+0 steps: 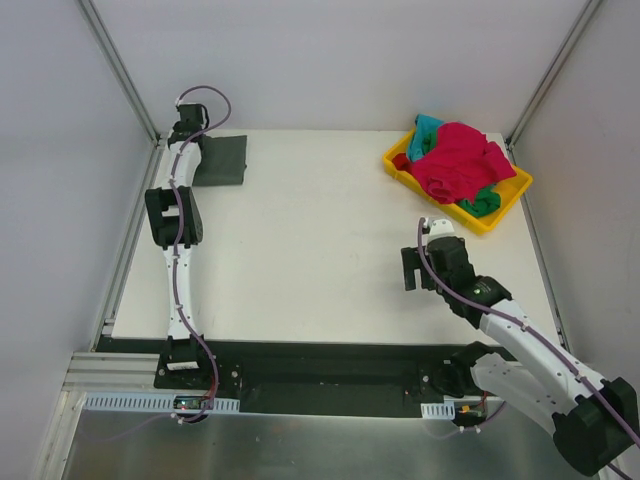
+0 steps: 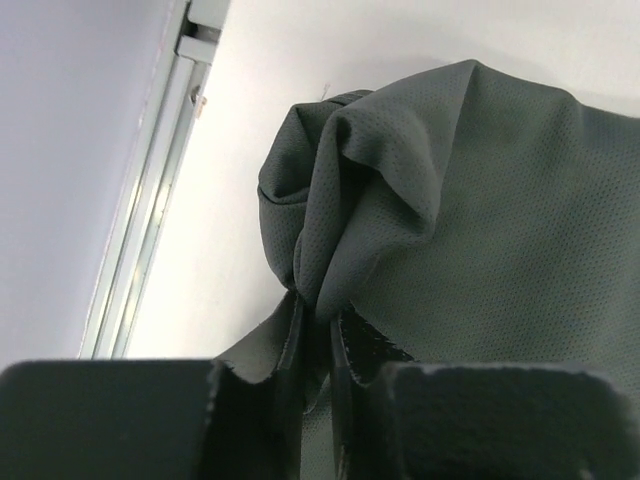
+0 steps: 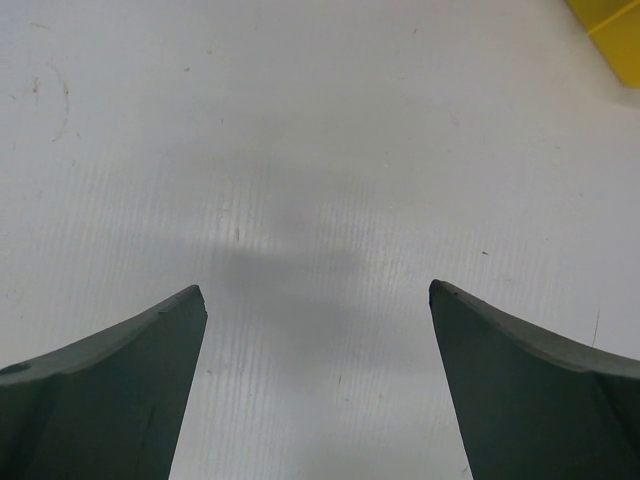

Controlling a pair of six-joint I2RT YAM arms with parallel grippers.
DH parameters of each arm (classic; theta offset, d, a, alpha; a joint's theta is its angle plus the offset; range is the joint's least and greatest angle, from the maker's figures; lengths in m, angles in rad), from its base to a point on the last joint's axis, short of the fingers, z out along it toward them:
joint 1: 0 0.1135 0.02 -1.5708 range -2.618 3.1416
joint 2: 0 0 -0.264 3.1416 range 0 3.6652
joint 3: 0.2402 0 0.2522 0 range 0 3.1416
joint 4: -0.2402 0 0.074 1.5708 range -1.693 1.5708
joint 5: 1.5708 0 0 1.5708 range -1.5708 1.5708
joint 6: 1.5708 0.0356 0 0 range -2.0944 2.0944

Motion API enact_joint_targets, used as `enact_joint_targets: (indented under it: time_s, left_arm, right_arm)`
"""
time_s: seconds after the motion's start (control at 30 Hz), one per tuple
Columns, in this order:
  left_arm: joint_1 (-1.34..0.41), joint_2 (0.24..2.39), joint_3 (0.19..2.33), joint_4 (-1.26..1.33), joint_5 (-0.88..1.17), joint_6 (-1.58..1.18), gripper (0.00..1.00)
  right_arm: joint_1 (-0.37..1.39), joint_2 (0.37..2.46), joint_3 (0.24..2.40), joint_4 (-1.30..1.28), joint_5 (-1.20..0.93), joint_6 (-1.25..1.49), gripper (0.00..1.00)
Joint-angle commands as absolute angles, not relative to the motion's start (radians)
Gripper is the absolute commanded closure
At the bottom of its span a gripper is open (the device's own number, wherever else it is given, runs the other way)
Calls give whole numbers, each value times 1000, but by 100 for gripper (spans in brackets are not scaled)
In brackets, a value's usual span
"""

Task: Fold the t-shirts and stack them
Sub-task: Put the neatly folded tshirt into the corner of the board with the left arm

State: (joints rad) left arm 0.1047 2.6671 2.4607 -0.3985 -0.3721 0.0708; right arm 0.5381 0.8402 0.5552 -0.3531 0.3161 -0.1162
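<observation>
The white surface [image 1: 320, 250] fills the middle of the top view, with metal rails [image 1: 130, 240] along its left and right sides. A dark grey t-shirt [image 1: 222, 160] lies as a flat rectangle at the upper left, close to the left rail, with one edge gathered into a raised bunch. A yellow tray [image 1: 505, 207] sits at an angle at the upper right. Up close, the surface shows fine ribbing, faint specks and scuffs.

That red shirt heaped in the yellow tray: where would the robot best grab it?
Probably a raised fold on top of the red t-shirt, coming straight down from above. It lies crumpled over the teal shirt and green shirt, and the yellow tray has walls that block a sideways approach. The open right gripper is nearest.
</observation>
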Motion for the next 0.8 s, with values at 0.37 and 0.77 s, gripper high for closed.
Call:
enact_joint_targets:
  time_s: [0.37, 0.77]
  left_arm:
    - [3, 2366, 2421, -319, -526, 172, 1]
    - [-118, 1555, 1518, -454, 155, -408, 1]
  right_arm:
    - [531, 749, 623, -390, 330, -78, 4]
    - [529, 667, 561, -347, 310, 61, 4]
